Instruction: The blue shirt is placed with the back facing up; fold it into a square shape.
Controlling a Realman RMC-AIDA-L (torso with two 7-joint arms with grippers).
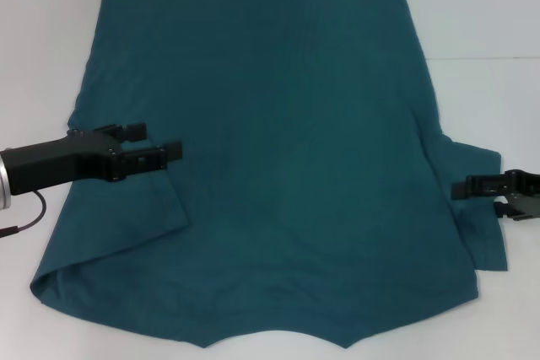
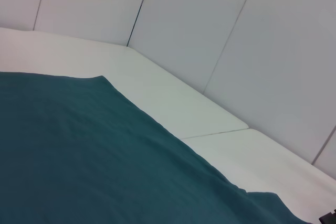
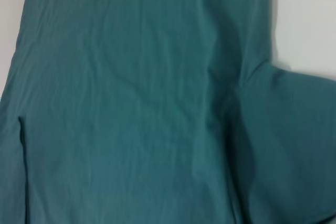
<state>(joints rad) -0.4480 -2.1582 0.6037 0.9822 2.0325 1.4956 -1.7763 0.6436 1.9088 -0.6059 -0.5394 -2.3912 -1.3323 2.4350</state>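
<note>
One fold looks begun, and most of the job is left for you. The blue shirt [image 1: 278, 149] lies spread flat on the white table [image 1: 481, 14], plain side up, with its neck edge close to the robot and its bottom hem far away.

Start on the left. The left sleeve [image 1: 126, 225] is already turned in so it lies on top of the shirt body, with a slanted edge showing. I think that is the first step of the fold. The left gripper [image 1: 156, 145] hangs over that sleeve. Its two fingers are wide apart, and you can see nothing held between them. I cannot tell if they touch the cloth.

Move to the middle. The shirt back is smooth, with only soft wrinkles.

Now the right. The right sleeve [image 1: 472, 208] sticks out to the side, not folded yet. The right gripper [image 1: 460, 187] is at the edge of that sleeve. You cannot tell how far its fingers are open, but they do not pinch the cloth.

You likely need to fold the right sleeve in, then fold the long body up to make a square.
</note>
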